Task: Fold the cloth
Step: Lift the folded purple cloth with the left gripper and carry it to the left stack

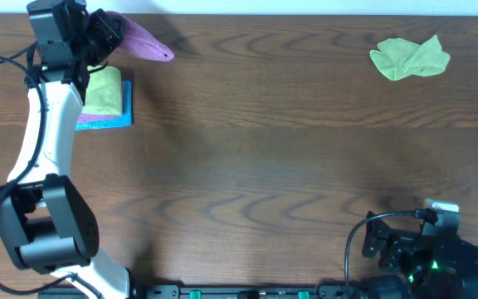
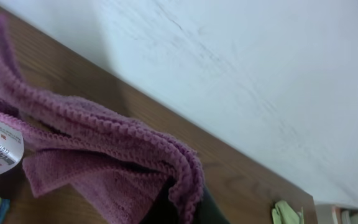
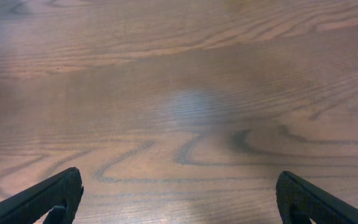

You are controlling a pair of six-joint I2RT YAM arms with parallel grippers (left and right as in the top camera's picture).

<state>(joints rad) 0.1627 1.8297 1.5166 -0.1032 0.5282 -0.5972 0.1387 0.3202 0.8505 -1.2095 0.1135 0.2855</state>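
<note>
While the left gripper [image 1: 106, 33] was clamped on the purple cloth [image 1: 143, 40], it held it at the far left corner of the wooden table [image 1: 264, 149], with the cloth's free end sticking out to the right of the fingers. Seen from the left wrist, the purple cloth [image 2: 104, 155] hung in bunched, layered folds over a dark finger, and a white label [image 2: 2, 152] dangled from its left edge. Just beside the left arm lay a folded yellow-green cloth [image 1: 104, 90] stacked on a blue cloth [image 1: 123, 116]. A crumpled green cloth [image 1: 409, 58] sat well apart, near the far right corner. The right gripper [image 3: 179, 186] rested at the near right edge, its fingers spread wide over bare wood and grasping nothing.
</note>
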